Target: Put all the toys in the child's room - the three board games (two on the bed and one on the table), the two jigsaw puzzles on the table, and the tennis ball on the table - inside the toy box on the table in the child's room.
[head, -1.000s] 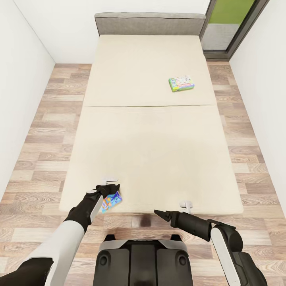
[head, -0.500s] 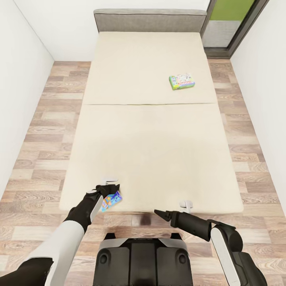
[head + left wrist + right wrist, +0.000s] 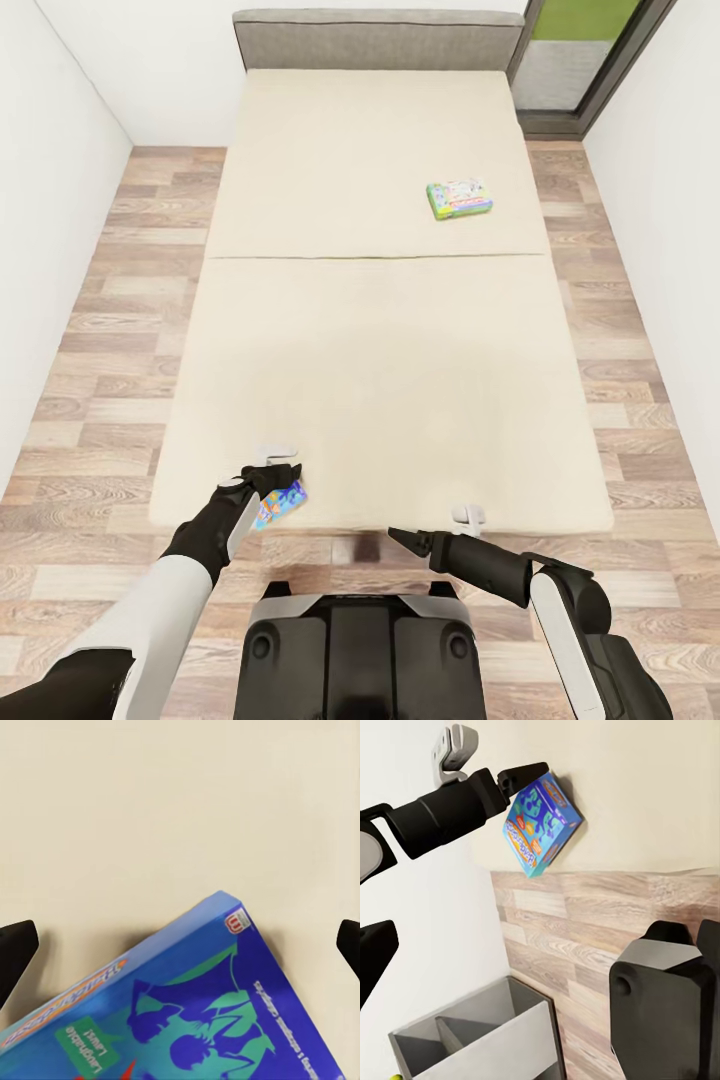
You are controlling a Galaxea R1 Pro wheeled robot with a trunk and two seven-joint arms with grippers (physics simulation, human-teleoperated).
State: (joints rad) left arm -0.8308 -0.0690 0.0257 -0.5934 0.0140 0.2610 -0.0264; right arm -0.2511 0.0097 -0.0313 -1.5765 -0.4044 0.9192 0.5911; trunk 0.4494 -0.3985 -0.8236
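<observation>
L gripper (image 3: 277,480) is open above the blue board game (image 3: 279,504), which lies at the foot-end corner of the bed (image 3: 380,330), over the mattress edge. R wrist view confirms: the box rests on the mattress, one corner at the foot edge. L wrist view shows the blue cover close up, cream mattress behind.

R gripper (image 3: 398,538) is empty w/ jaws apart, hovering just off the bed's foot edge.

Change vs 1 s ago: arms and blue game sit in the same spot in frame, but the bed and headboard (image 3: 378,38) have slid up and spread out a bit, so that's camera/base motion, not objects moving. No grip yet.

Second board game (image 3: 459,198), green-edged, lies flat on the far mattress section toward the window side, well apart from both grippers. Likely next pickup for the free R arm, but reach needs a reposition first. Toy box delivery not started for these two.
</observation>
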